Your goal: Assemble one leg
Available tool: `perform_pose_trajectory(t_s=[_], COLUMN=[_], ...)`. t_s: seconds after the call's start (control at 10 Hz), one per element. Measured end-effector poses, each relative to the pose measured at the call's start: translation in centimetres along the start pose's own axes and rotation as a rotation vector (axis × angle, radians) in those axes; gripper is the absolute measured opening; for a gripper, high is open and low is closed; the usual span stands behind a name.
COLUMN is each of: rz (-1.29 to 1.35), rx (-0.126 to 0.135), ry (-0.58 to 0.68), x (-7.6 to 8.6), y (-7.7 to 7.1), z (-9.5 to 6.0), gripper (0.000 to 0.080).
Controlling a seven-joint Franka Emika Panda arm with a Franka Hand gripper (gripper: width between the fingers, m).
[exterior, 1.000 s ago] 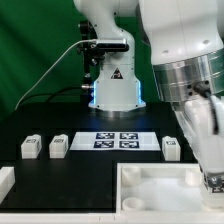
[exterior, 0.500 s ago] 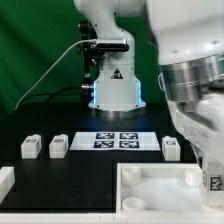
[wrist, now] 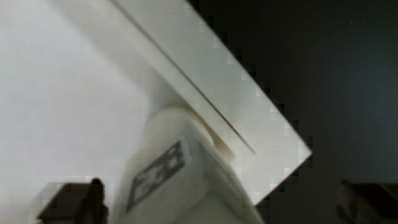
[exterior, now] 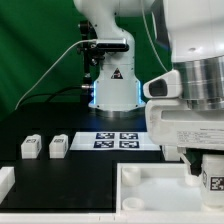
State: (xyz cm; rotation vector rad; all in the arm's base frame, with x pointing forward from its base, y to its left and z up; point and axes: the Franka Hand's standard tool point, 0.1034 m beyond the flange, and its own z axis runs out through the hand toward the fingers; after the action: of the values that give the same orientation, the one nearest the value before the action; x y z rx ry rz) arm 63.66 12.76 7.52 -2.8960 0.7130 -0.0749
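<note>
My gripper [exterior: 210, 170] is at the exterior view's right, over the near right corner of the large white panel [exterior: 150, 188]. It is open around a leg [exterior: 213, 182], a stubby white block with a black-and-white tag. In the wrist view the leg [wrist: 178, 170] stands between the two dark fingers [wrist: 71, 202], with the gripper [wrist: 217, 208] around it and the panel's surface [wrist: 107, 80] and its edge behind. Two more legs [exterior: 31, 147] [exterior: 58, 146] lie on the black table at the left.
The marker board [exterior: 118, 139] lies in the middle of the table behind the panel. A white part [exterior: 5, 180] sits at the left edge. The robot base [exterior: 112, 85] stands at the back. My arm hides most of the table to the right of the marker board.
The wrist has turned and the arm's body has swung across the exterior view's right. It now hides part of the leg that lay right of the marker board. The released leg stays at the panel's corner.
</note>
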Motion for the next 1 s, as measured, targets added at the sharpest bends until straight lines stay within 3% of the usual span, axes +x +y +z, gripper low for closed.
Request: perform_pose_trajectory(t_s=[0.2,0.4,0.5,0.6,0.7,1.0], rz=[-0.250,-0.219,-0.219,-0.219,-0.215,-0.076], rx=[-0.003,-0.002,-0.002,-0.005,-0.006,0.010], ry=[0.019,0.017,0.017,0.019,0.020,0.022], x=[0.6,0.5,0.5,0.6,0.9,1.7], y=[-0.1,-0.2,-0.2,0.0,0.4,1.5], z=[-0.3,-0.3,-0.2,-0.3,-0.3,-0.4], gripper=[0.0649,0.0621,0.0440,0.0440,0.0324,0.0299])
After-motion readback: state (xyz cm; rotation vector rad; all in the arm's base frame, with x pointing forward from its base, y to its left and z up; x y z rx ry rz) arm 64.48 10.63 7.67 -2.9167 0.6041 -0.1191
